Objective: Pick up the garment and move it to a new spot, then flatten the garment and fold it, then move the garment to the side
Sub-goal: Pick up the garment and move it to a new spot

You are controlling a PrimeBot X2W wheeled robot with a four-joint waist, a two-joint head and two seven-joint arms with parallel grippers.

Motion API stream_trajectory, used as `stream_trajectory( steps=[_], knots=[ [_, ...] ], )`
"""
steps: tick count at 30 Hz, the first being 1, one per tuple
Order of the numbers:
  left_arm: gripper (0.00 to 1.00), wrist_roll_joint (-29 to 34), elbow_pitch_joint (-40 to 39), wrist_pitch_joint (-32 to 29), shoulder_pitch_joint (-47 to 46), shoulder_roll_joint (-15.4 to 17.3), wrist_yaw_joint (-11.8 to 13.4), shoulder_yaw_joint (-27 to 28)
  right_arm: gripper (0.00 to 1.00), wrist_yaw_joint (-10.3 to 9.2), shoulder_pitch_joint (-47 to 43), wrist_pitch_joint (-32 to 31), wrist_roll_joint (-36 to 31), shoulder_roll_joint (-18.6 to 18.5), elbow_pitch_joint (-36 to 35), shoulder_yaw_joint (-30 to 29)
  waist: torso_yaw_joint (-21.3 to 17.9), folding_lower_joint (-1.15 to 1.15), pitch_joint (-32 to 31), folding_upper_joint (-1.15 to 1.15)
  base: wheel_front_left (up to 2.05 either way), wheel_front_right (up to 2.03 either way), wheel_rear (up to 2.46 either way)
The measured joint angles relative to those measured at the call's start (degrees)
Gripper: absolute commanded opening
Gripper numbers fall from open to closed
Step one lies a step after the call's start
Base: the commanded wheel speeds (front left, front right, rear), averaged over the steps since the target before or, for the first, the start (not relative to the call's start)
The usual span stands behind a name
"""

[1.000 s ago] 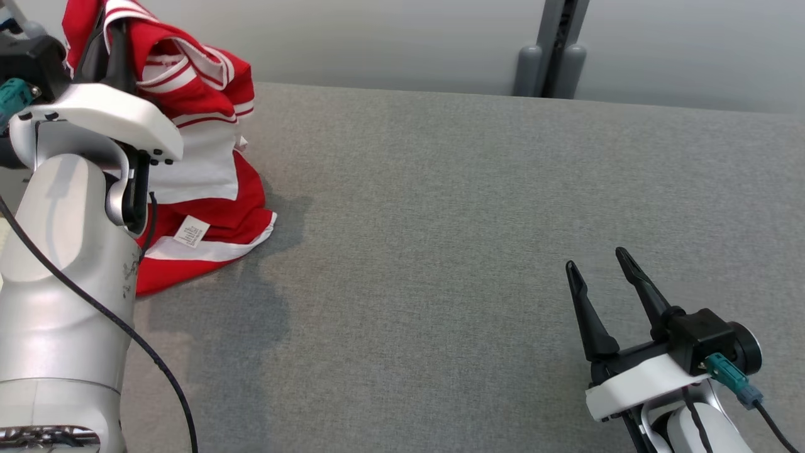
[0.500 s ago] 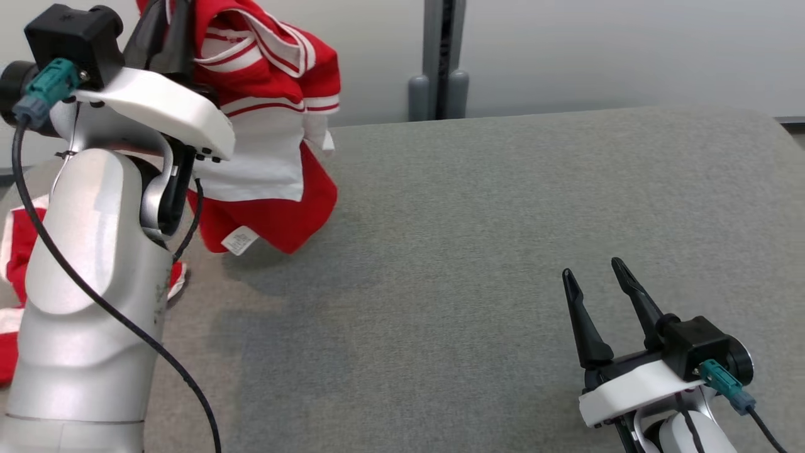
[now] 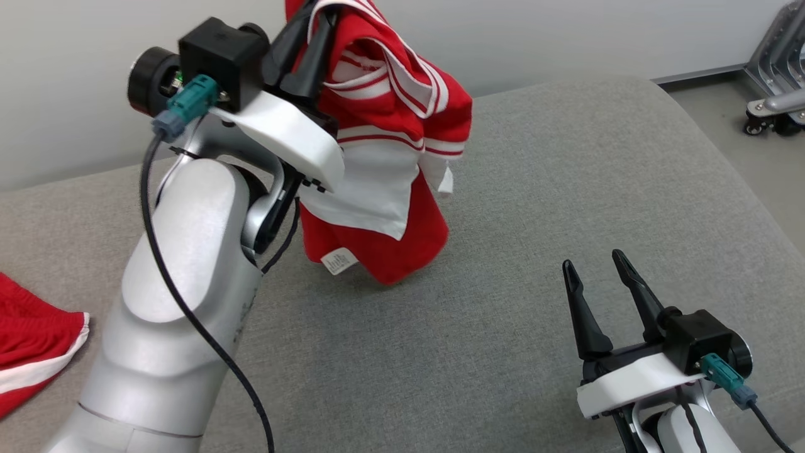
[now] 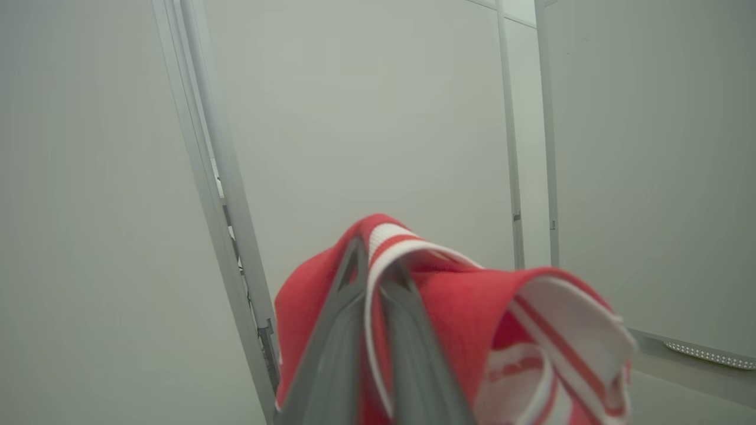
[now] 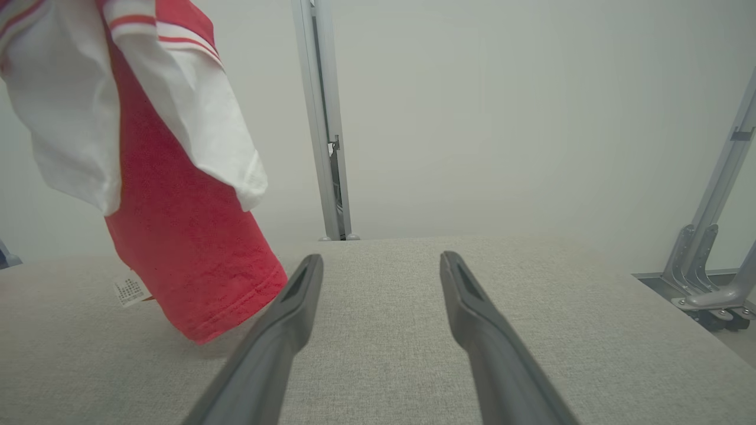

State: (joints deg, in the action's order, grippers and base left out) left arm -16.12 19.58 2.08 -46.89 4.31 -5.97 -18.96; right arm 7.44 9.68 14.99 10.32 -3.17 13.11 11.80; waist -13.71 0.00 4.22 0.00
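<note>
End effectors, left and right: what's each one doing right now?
Left end effector: closed, holding the red-and-white garment.
Right end effector: open, holding nothing.

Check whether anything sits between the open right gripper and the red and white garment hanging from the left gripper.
Nothing visible does. The garment hangs from the shut left gripper, and only bare grey padding lies between it and the right gripper. A second red cloth lies at the head view's lower left, off that line.
</note>
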Motion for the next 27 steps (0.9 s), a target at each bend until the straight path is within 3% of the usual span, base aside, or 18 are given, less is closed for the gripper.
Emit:
stream_trajectory(
  steps=[11, 19, 20, 21, 22, 27],
  knots=[
    [0.0, 1.36, 16.13, 4.59, 4.71, 1.58, -1.1, -9.04, 1.0, 0.0, 0.77, 0.0, 0.46, 0.3, -0.79, -0.45, -2.38, 0.0, 4.3, 0.0, 0.0, 0.0, 0.0],
    [0.0, 0.37, 30.04, 9.45, 7.12, 1.66, -0.92, -9.18, 1.0, 0.0, 1.79, 0.0, 0.24, 0.33, -1.32, -1.32, -0.71, 0.0, 6.23, 0.0, 0.0, 0.0, 0.0],
    [0.26, 0.37, 31.15, 10.16, 7.01, 1.51, -0.62, -9.11, 1.0, 0.0, 1.86, 0.0, 0.2, 0.37, -1.32, -1.31, -0.31, 0.0, 6.44, 0.0, 0.0, 0.0, 0.0],
    [0.72, 0.36, 31.93, 10.77, 6.75, 1.3, -0.2, -8.99, 1.0, 0.0, 1.99, 0.0, 0.14, 0.37, -1.33, -1.37, 0.12, 0.0, 6.62, 0.0, 0.0, 0.0, 0.0],
    [1.0, 0.34, 32.55, 11.31, 6.36, 1.07, 0.04, -8.8, 1.0, 0.0, 2.21, 0.0, 0.13, 0.38, -1.35, -1.45, 0.56, 0.0, 6.77, 0.0, 0.0, 0.0, 0.0],
    [1.0, -1.35, 32.28, 12.68, 5.58, 0.24, 1.57, -6.78, 1.0, 0.0, 2.63, 0.0, -0.05, 0.38, -1.35, -1.36, 2.75, 0.0, 6.69, 0.0, 0.0, 0.0, 0.0]
  ],
)
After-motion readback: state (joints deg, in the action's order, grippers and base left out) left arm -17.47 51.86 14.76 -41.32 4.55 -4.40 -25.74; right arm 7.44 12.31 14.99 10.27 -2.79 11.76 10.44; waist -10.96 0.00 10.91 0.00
